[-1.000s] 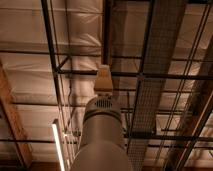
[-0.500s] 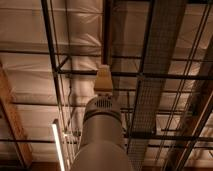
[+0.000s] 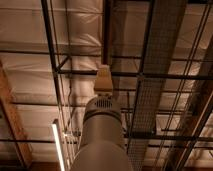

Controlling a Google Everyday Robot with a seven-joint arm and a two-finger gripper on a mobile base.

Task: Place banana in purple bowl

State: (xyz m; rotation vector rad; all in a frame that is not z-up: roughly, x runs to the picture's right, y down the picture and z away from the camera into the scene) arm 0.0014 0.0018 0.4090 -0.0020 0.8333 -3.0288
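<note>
The camera view looks up at a ceiling. My arm (image 3: 101,135) rises as a pale grey cylinder from the bottom middle of the view. At its top end a small beige part, my gripper (image 3: 103,80), points up toward the ceiling. Nothing shows in or near it. The banana and the purple bowl are out of view.
Dark metal beams (image 3: 135,75) and a cable tray (image 3: 155,60) cross the ceiling above the arm. A lit tube lamp (image 3: 58,147) hangs at the lower left. A wooden beam (image 3: 12,125) runs along the left edge.
</note>
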